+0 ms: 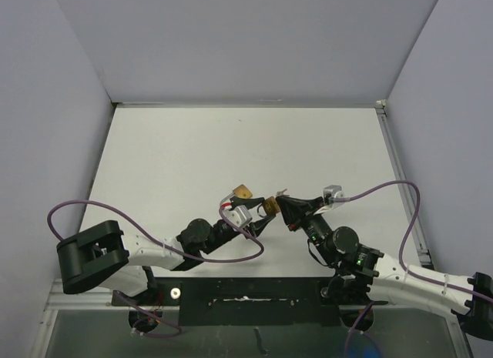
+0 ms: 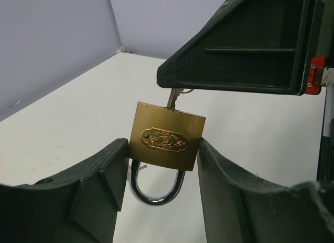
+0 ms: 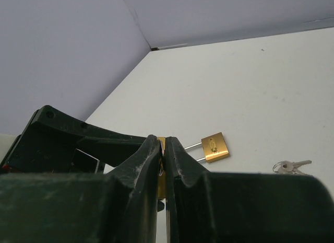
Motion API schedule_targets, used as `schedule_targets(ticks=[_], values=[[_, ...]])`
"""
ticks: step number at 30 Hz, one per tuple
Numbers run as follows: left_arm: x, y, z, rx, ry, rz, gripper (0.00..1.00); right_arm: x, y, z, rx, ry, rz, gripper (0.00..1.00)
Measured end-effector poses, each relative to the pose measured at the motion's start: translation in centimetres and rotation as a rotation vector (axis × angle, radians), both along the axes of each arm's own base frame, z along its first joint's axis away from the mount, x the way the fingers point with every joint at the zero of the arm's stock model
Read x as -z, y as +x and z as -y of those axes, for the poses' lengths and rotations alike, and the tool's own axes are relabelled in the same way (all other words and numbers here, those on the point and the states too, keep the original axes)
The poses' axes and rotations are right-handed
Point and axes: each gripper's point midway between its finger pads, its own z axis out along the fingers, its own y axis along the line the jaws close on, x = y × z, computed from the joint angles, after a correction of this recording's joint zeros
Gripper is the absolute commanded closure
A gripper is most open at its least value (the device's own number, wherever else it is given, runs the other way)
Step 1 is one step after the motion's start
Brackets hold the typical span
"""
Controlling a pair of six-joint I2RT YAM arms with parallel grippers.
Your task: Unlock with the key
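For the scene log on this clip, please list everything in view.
held padlock: one, brass, clamped in the left gripper
key: one, silver, at its keyway, pinched by the right gripper
second padlock: one, brass, lying on the table
loose keys: small bunch, silver, beside the second padlock
table: one, white, under everything
walls: three, pale grey, around table
left gripper: one, black, near table centre
right gripper: one, black, facing the left one

Item: my two arms. White links [image 1: 150, 254] between black joints [image 1: 196, 233]; a black block base [image 1: 91, 256]. Purple cables [image 1: 85, 202] loop from each wrist. Green lamps [image 1: 358, 259] on my right arm's joint. Pale camera housing [image 1: 332, 192] at the right wrist. Left fingers [image 2: 99, 175]: matte black, grainy, wedge-shaped, ribbed. Red tab [image 2: 312, 76] on one black housing.
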Motion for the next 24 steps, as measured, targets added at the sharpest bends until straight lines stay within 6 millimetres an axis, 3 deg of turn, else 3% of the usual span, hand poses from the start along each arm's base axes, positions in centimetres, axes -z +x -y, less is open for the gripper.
schedule_targets(ticks=[12,19,24], values=[[-0.4,0.0,0.0,-0.002,-0.013,0.009,1.0,0.6,0.1,-0.9,-0.018,0.009,-0.023,1.0],[-0.9,0.3,0.3,-0.01,-0.027,0.009,1.0,0.0,0.3,-0.7,0.003,0.06,-0.033,0.68],[-1.8,0.2,0.5,-0.009,-0.066,0.003,1.0,-0.2,-0.1,-0.1,0.0,0.076,-0.027,0.62]])
